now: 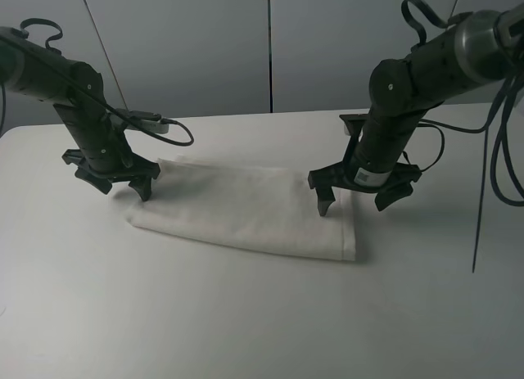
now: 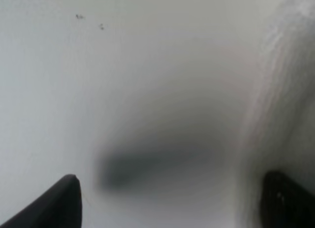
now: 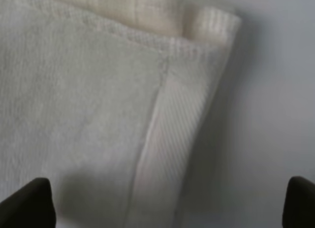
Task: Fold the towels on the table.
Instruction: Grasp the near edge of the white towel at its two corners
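Observation:
The white terry towel [image 1: 250, 209] lies folded in a long band across the middle of the table [image 1: 246, 322]. My left gripper [image 1: 121, 184] is open and empty, low over the towel's far left corner. My right gripper [image 1: 354, 200] is open and empty, straddling the towel's far right end. In the right wrist view the towel's folded corner with its ribbed border [image 3: 182, 119] lies between the spread fingertips [image 3: 27, 201]. In the left wrist view the towel's edge [image 2: 283, 105] is blurred beside one fingertip [image 2: 288, 198], with bare table under the other.
A grey panelled wall [image 1: 270, 43] stands behind the table's far edge. Black cables [image 1: 495, 150] hang beside the right arm. Bare tabletop stretches in front of the towel and on both sides.

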Tool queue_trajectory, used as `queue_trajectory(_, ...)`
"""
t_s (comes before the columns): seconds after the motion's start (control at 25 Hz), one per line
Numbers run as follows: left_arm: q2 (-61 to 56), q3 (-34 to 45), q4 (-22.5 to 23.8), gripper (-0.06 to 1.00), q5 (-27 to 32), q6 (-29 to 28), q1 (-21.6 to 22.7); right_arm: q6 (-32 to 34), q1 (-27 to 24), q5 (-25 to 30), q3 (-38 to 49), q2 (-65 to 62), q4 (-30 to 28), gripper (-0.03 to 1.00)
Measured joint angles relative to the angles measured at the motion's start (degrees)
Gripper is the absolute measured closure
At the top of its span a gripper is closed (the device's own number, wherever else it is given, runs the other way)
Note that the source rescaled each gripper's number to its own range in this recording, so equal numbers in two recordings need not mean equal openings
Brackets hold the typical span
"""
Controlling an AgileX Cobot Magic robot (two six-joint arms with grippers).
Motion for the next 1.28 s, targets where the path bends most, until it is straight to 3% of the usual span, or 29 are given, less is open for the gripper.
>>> queue_trajectory(0.48, 0.5, -0.2, 0.7, -0.02, -1.9, 0.1, 0.0, -0.4, 0.0, -0.5, -0.3, 1.0, 0.7, -0.03)
queue_trajectory(1.28, 2.3, -2.8, 0.0, -0.02, 1.3, 1.3, 0.0, -0.6, 1.7, -1.7, -0.6, 2.9, 3.1, -0.03)
